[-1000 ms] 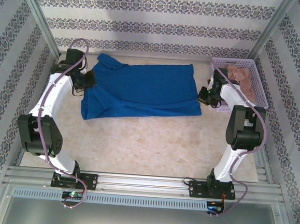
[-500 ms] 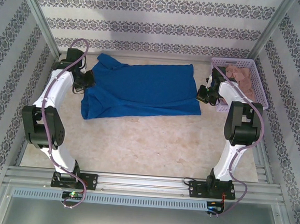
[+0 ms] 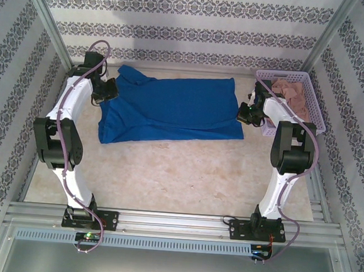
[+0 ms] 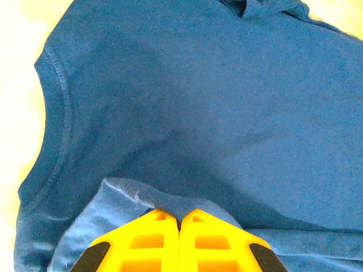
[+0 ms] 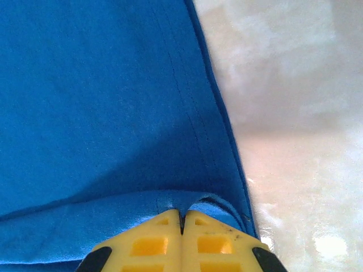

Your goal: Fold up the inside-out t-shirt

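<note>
- The blue t-shirt (image 3: pixel 171 113) lies spread flat across the far half of the table (image 3: pixel 166 179).
- The right gripper (image 5: pixel 182 216) is clamped on its right edge.
- The left gripper (image 4: pixel 180 218) pinches its left edge.
- A basket (image 3: pixel 318 114) sits in the far right corner.

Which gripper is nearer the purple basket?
Right. The right gripper sits beside the basket, pinching the t-shirt at its right edge; the left gripper pinches its left edge, across the table.
</note>
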